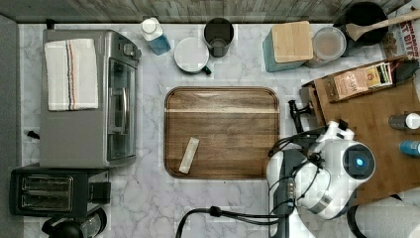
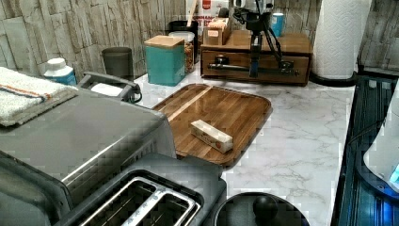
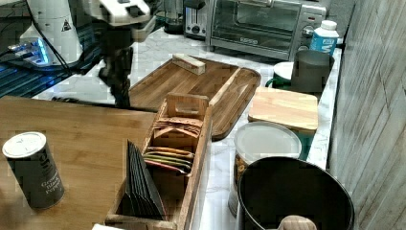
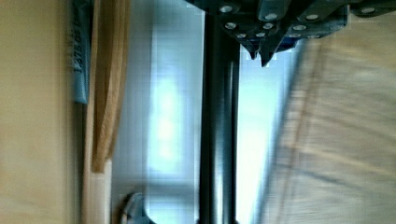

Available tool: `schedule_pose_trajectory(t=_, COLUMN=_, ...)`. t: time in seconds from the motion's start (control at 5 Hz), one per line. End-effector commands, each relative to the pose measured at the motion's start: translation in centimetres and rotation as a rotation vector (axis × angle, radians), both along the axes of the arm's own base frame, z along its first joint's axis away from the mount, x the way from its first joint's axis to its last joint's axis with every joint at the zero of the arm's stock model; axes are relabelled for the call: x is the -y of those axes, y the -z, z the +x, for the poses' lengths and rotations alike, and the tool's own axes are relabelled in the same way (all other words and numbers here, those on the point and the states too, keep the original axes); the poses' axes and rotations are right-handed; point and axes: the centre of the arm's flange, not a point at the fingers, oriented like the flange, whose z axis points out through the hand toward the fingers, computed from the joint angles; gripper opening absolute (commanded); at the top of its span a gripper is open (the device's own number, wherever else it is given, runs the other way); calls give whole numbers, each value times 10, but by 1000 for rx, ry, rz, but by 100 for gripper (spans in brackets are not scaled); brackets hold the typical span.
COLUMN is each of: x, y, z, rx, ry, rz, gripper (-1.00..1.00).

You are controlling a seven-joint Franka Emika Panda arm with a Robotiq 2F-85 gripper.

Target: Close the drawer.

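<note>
The drawer [image 2: 235,60] sits under a light-brown wooden slab [image 2: 287,43] at the back of the left view. Its flat front panel carries a long black bar handle [image 2: 277,71]. In the top view a strip of the drawer [image 1: 313,111] sticks out a little past the slab's left edge. My gripper [image 2: 254,66] hangs straight down in front of the panel's middle, shut, its fingertips [image 4: 267,59] right beside the handle [image 4: 217,130]. In the right view the gripper [image 3: 122,96] stands at the slab's far edge.
A dark walnut tray [image 1: 221,131] with a small cream box [image 1: 188,155] lies just left of the drawer in the top view. A tea organiser [image 1: 359,79] and cans [image 1: 410,148] stand on the slab. A paper towel roll [image 2: 339,37] stands beside it. A toaster oven [image 1: 79,99] is far left.
</note>
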Motion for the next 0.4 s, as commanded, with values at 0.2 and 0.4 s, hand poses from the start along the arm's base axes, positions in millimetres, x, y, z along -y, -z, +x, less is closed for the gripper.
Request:
schedule_pose_trajectory(t=0.2, x=87, y=-88, z=23, rx=191, ry=125, rz=-164, gripper=-100)
schedule_pose_trajectory(t=0.4, x=87, y=-88, z=23, rx=191, ry=124, rz=-164, gripper=-100)
